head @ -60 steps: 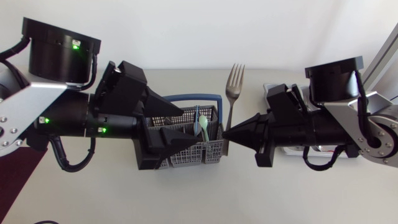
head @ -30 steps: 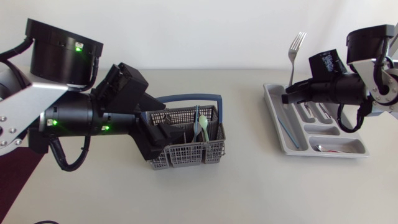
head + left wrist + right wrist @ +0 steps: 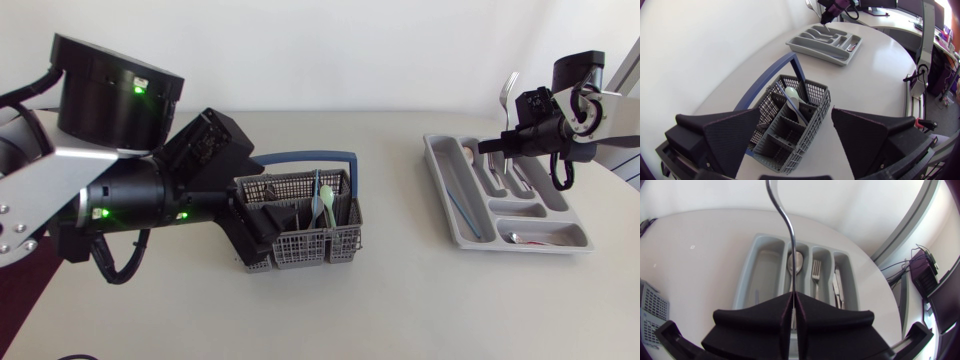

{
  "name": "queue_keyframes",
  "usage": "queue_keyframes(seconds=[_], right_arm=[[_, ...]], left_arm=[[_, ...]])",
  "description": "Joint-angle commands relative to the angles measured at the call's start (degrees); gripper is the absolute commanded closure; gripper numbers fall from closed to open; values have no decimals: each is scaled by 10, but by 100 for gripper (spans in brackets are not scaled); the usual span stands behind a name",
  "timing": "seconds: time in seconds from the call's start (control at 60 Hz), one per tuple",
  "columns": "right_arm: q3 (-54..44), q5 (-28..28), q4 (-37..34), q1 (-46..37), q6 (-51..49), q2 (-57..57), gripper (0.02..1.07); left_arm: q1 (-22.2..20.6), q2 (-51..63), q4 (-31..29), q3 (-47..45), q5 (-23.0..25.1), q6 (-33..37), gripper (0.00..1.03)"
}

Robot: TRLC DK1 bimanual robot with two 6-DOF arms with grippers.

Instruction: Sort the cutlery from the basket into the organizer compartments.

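**Fork held upright above the organizer**

A pale, matte table (image 3: 400, 300) is spread across the head view. At the upper right of that view a metal fork (image 3: 508, 95) is pinched by its handle in the right gripper (image 3: 492, 147). Its long axis is set nearly upright, with the tines pointed up and the curved handle run down between the pressed black wedge fingers. It is held above the far end of the grey, moulded plastic organizer (image 3: 450, 215), whose long compartments are already occupied by a spoon (image 3: 796, 262) and other cutlery. At centre left a grey plastic mesh basket (image 3: 300, 240) with a blue hoop handle is seen, pale utensils (image 3: 322, 198) stood in it. The left gripper (image 3: 802, 114) is spread wide at the basket, nothing clasped.
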Motion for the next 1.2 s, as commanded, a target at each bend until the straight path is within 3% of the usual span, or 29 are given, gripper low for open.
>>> queue_keyframes(seconds=[0.0, 0.333, 0.633, 1.083, 1.183], right_arm=[[34, 17, 2, -14, -6, 36, 102], [107, 188, 8, -15, 17, 165, 102], [194, 219, -52, -12, 55, 243, 102], [264, 206, -120, -3, 87, 322, 101], [268, 205, -122, -3, 87, 331, 96]], left_arm=[[-15, -6, -8, -2, -10, 8, 5], [-24, -3, -9, -1, -25, 16, 5], [-29, 9, -5, 5, -28, 16, 5], [-36, 7, -13, 5, -34, 14, 5], [-38, 6, -13, 5, -35, 14, 5]])
